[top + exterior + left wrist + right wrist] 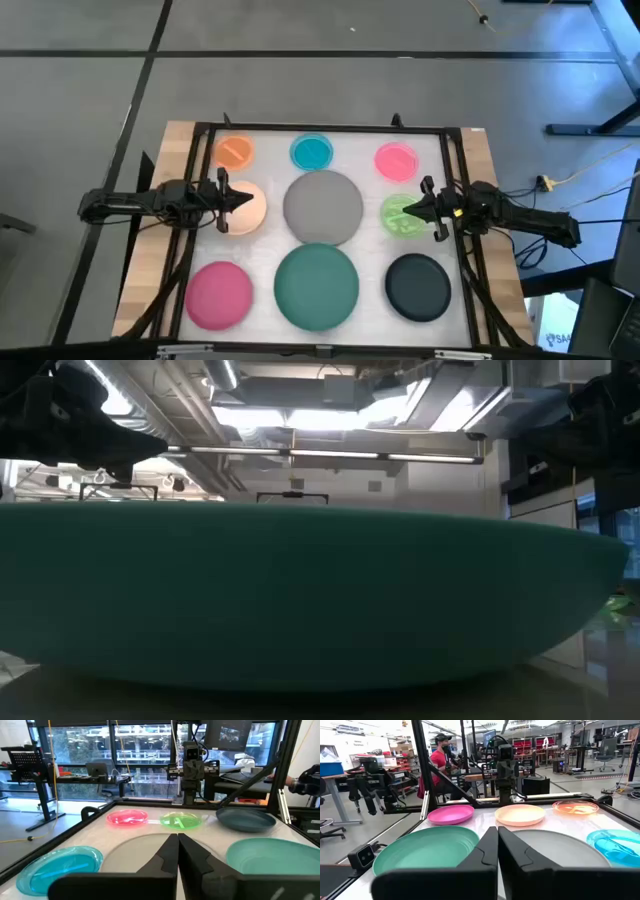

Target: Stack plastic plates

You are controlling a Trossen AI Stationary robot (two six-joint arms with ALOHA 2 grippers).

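Nine plates lie in three rows on the white table. Far row: small orange (235,151), blue (313,152), pink (396,160). Middle row: peach (250,212), large grey (322,205), green (400,222). Near row: magenta (219,294), teal-green (316,285), black (418,287). My left gripper (245,200) is shut and hovers over the peach plate, pointing right. My right gripper (405,211) is shut and hovers over the green plate, pointing left. Each wrist view shows its own closed fingers, left (177,842) and right (497,837), aimed across the grey plate (555,847).
A dark frame (320,128) rims the table, with wooden boards outside it. The teal-green plate (300,600) fills the low view. A person in a red shirt (440,757) stands beyond the table's left side. Narrow gaps separate most of the plates.
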